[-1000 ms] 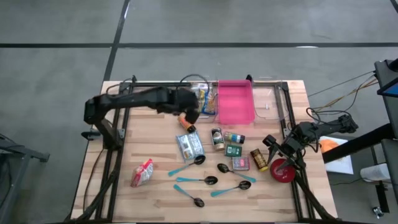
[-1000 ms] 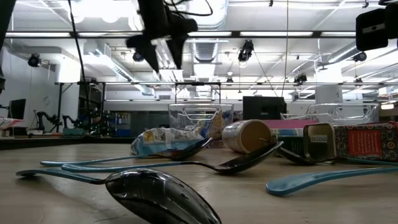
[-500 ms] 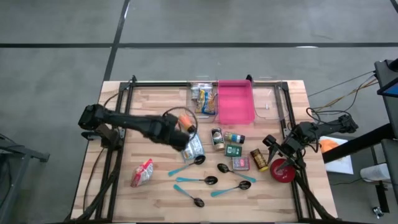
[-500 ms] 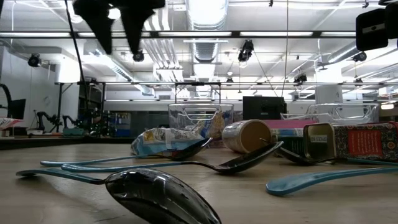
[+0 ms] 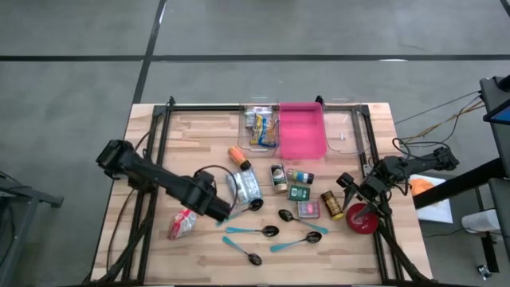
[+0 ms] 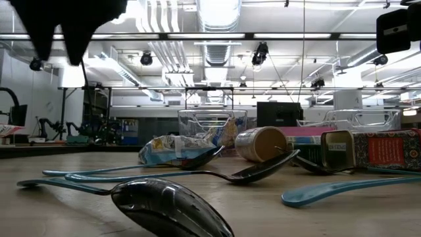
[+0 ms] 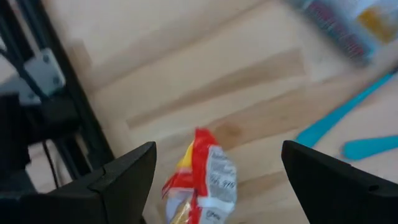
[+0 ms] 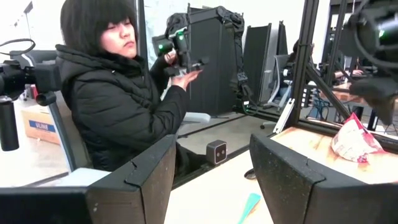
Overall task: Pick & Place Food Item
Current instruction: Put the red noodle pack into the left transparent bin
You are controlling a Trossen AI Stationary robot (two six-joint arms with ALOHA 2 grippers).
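your left gripper (image 5: 217, 209) hangs over the near-left part of the wooden table (image 5: 183, 143) with its fingers spread wide and nothing between them; in the high view the dark arm covers most of it, and in the low view you only get a black silhouette cut off by the frame. through the left wrist view the red and white snack packet (image 7: 200, 179) lies crumpled and glossy on the planks between the two dark fingers (image 7: 127, 177), its lower end cropped by the picture's edge. in the high view that same packet (image 5: 183, 221) sits just beside the gripper, toward the table's near-left corner. next comes a silvery foil pouch (image 5: 243, 186), wrinkled, and an orange-capped bottle (image 5: 238, 155) lying on its side. behind them a clear plastic bin (image 5: 262, 127) holds wrapped snacks you can hardly read, and beside it stands a flat pink tray (image 5: 301, 130). small tins and jars (image 5: 291, 182) cluster mid-table, labels too small to tell. five spoons (image 5: 263, 231) with teal handles and shiny dark bowls lie scattered near the front edge. at the far right your right gripper (image 5: 356, 191) rests by the table's edge next to a red round roll (image 5: 362, 218); its fingers stand partly apart and empty, and its wrist view looks out at a seated person in a dark padded jacket (image 8: 121, 106).
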